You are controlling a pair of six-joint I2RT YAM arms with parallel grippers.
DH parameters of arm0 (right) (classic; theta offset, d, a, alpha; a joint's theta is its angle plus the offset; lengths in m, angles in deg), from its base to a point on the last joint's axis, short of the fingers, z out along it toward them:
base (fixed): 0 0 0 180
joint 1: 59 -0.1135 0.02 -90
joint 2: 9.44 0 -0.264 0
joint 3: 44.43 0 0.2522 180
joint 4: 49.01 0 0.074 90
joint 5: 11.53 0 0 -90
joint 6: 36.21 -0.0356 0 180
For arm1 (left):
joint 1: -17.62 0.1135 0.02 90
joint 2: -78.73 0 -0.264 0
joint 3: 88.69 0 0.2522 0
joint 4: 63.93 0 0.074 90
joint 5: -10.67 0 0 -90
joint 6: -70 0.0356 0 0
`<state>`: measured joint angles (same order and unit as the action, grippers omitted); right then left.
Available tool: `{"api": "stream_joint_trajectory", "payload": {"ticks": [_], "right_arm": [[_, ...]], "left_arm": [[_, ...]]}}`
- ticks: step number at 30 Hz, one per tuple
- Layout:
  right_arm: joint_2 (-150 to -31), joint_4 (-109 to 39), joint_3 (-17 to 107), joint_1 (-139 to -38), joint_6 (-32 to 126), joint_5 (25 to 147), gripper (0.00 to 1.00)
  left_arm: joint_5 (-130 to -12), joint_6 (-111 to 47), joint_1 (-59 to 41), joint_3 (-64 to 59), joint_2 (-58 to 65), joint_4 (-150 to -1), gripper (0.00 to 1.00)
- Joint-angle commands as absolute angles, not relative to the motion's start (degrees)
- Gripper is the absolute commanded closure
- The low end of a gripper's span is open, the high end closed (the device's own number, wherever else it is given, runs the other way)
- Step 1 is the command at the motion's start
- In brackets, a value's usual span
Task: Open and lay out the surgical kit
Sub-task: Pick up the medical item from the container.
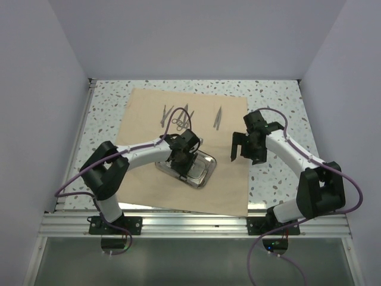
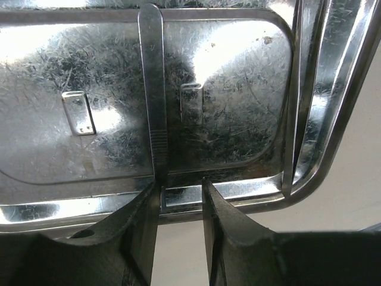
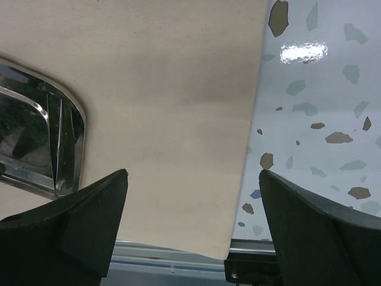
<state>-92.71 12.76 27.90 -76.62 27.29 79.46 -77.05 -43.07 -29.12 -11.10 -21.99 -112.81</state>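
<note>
The left pincer [image 2: 181, 189] is down at the near rim of a shiny steel tray [image 2: 238, 101], its two dark fingers [image 2: 140, 229] slightly apart with a narrow gap between them, clamped on nothing. A thin flat metal strip [image 2: 153, 89], probably tweezers or forceps, lies on the tray floor and runs straight away from the pincer. Its near end sits against the inner face of the finger on the left of the wrist view; the other finger is clear of it. A second thin metal piece [image 2: 296, 107] lies along the tray's right wall. The tray floor is scratched and mirrors the lights.

From above, the tray sits on the near half of a tan paper sheet [image 1: 149, 187], which is spread flat on a speckled table [image 1: 280, 95]. The left arm reaches across the sheet to the tray.

On the far half of the sheet several small metal tools lie in a loose row, well apart from the tray. One with finger rings looks like scissors [image 1: 177, 123]. A slim pointed tool [image 1: 218, 118] lies to their right.

The right pincer [image 3: 191, 174] hangs in the air with its fingers spread wide, holding nothing. It is just right of the tray, over the sheet's right edge, where paper gives way to table.
</note>
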Motion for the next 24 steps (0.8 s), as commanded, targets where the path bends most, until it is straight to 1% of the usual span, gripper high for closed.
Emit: {"api": "stream_joint_trajectory", "payload": {"ticks": [1, 9, 15, 18, 20, 22, 24], "right_arm": [[-90.74, 12.65, 27.78, -76.75, 28.04, 79.26, 0.04], [-90.83, 13.44, 28.39, -76.75, 28.12, 78.73, 0.04], [-91.18, 13.53, 28.40, -76.84, 27.86, 78.55, 0.04], [-91.53, 13.53, 28.66, -76.75, 27.69, 78.64, 0.04], [-91.71, 13.62, 29.18, -76.75, 27.69, 78.55, 0.04], [-92.06, 13.79, 29.71, -76.75, 27.60, 78.55, 0.04], [-92.24, 14.14, 30.41, -76.75, 27.60, 78.55, 0.04]], "left_arm": [[-79.16, -44.43, -29.40, -11.56, -21.81, -112.32, 0.63], [-81.97, -45.22, -29.31, -14.02, -22.26, -113.20, 0.65], [-81.62, -45.66, -29.49, -17.19, -20.94, -112.15, 0.67], [-81.35, -45.31, -29.40, -18.15, -21.72, -111.36, 0.80], [-81.18, -45.05, -29.49, -18.51, -23.12, -110.83, 0.93], [-82.05, -44.35, -29.49, -18.51, -24.27, -111.09, 1.00], [-82.67, -43.56, -29.84, -17.72, -25.59, -111.71, 1.00]]}}
